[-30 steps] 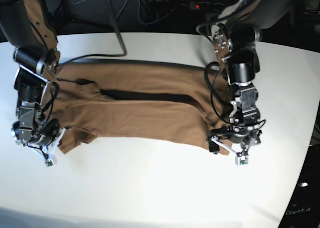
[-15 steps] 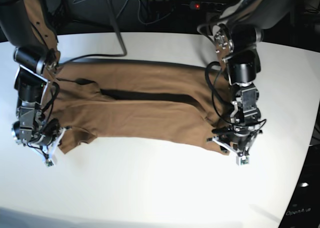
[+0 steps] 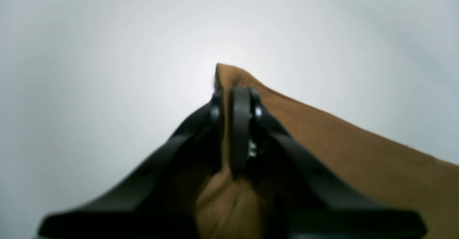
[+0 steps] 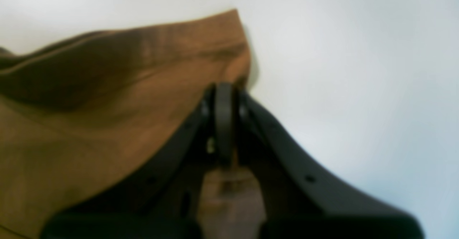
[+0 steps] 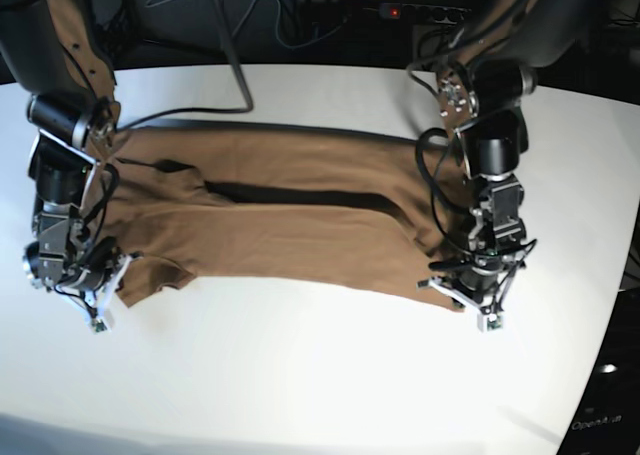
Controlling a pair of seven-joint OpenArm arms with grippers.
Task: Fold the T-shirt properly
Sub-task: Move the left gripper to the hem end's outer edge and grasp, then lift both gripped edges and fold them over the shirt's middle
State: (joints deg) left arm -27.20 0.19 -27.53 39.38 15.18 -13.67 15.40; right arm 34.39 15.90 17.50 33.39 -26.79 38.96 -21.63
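While one T-shirt (image 5: 290, 210) lies flat | two grippers (left (image 5: 478, 303), right (image 5: 103, 297)) each pinch a corner

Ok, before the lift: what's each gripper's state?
Left gripper: shut on the T-shirt corner.
Right gripper: shut on the T-shirt edge.

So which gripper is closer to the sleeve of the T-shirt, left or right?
Right. The right gripper is shut on the sleeve edge of the T-shirt. The left gripper is shut on the T-shirt's corner at the opposite end.
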